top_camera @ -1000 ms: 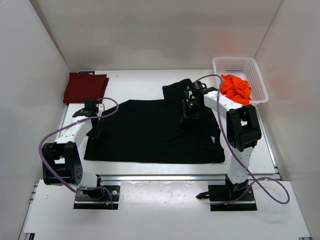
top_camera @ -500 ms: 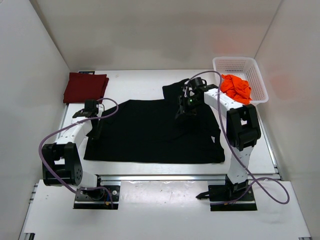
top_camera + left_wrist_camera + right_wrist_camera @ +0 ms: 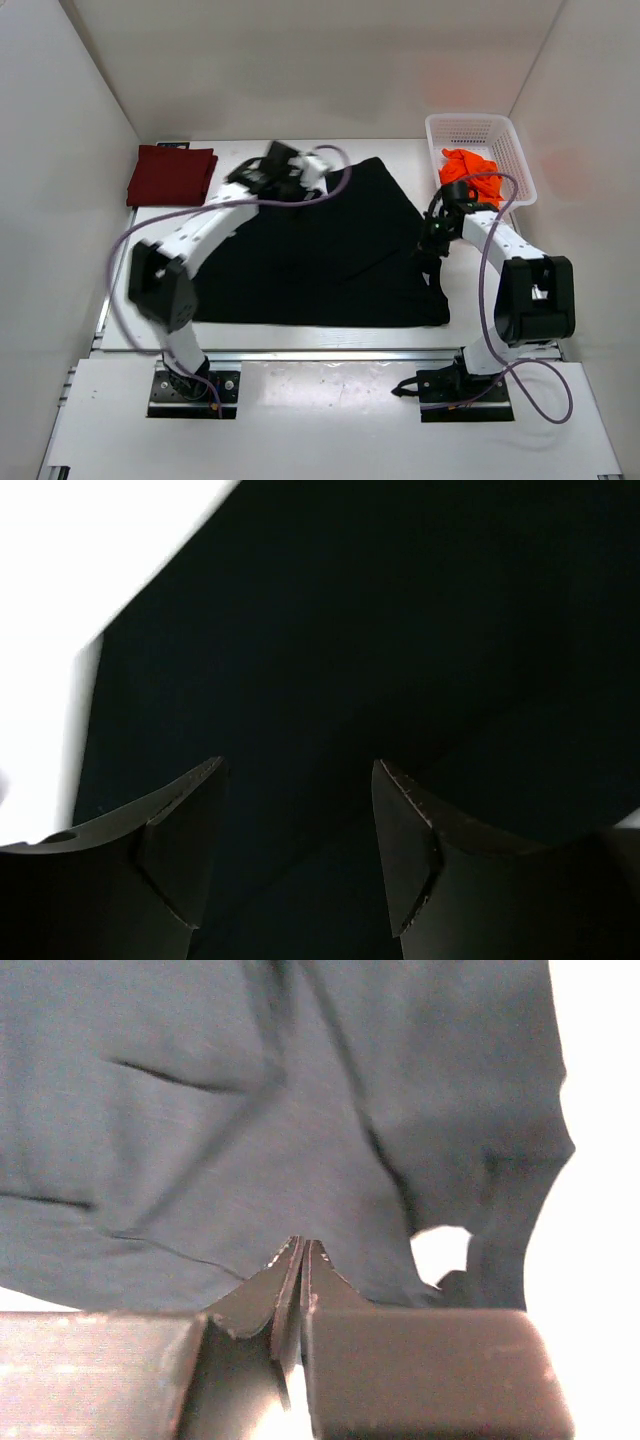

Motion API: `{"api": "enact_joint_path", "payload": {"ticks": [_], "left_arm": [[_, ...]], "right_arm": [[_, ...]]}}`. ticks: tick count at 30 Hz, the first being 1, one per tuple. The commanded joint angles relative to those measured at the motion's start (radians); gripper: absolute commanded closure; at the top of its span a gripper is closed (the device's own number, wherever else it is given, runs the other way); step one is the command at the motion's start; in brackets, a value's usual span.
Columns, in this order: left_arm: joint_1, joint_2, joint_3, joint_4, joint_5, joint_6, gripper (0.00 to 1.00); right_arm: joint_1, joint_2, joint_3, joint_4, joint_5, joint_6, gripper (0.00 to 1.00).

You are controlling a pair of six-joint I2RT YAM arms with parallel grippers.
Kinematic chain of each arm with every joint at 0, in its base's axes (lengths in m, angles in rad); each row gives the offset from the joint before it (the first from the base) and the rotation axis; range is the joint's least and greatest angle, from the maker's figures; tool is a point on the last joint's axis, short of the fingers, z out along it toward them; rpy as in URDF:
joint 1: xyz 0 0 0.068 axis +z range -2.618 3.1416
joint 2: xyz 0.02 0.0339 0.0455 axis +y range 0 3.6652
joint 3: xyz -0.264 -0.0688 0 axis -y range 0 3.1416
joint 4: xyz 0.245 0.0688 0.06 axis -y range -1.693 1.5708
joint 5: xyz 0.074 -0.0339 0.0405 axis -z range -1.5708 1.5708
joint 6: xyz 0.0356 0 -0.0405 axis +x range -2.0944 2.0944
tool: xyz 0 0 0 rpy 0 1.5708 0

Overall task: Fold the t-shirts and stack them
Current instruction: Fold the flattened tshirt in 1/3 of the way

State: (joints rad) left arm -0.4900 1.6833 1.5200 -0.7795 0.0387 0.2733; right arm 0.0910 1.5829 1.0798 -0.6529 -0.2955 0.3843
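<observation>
Maroon t-shirt (image 3: 170, 173): folded at upper left; judged done.
Black t-shirt (image 3: 320, 255): spread flat at centre, not yet folded.
Orange t-shirt (image 3: 470, 172): crumpled in the white mesh basket (image 3: 480, 122) at upper right, waiting.
Left gripper (image 3: 297, 770): fingers apart over the black shirt's upper edge, holding nothing.
Right gripper (image 3: 300, 1247): fingers together at the shirt's right edge; pinched cloth cannot be told.
Change: the left arm swung from the shirt's left edge to upper centre; the right arm left the upper sleeve.

The overhead camera looks down from 6 o'clock, far off. The wrist cameras face down close on the black shirt (image 3: 320, 270), left at its 11 o'clock, right at 3. All three views share it.
</observation>
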Motion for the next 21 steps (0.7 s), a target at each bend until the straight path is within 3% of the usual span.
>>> {"api": "enact_joint_path", "payload": {"ticks": [1, 3, 4, 12, 21], "left_arm": [[-0.117, 0.238, 0.185, -0.087, 0.294, -0.066, 0.31], [-0.139, 0.408, 0.358, -0.106, 0.38, -0.143, 0.33], [-0.162, 0.429, 0.373, -0.096, 0.385, -0.147, 0.33], [-0.246, 0.636, 0.586, -0.024, 0.28, -0.19, 0.32], [-0.262, 0.7, 0.58, -0.02, 0.348, -0.223, 0.31]], "right_arm": [[0.007, -0.066, -0.101, 0.006, 0.048, 0.022, 1.0], [0.027, -0.109, -0.171, 0.03, 0.041, 0.042, 1.0], [0.023, -0.116, -0.194, 0.047, 0.029, 0.056, 1.0], [0.016, -0.124, -0.307, 0.067, -0.011, 0.081, 1.0], [-0.04, -0.138, -0.343, 0.039, 0.009, 0.059, 1.0]]}}
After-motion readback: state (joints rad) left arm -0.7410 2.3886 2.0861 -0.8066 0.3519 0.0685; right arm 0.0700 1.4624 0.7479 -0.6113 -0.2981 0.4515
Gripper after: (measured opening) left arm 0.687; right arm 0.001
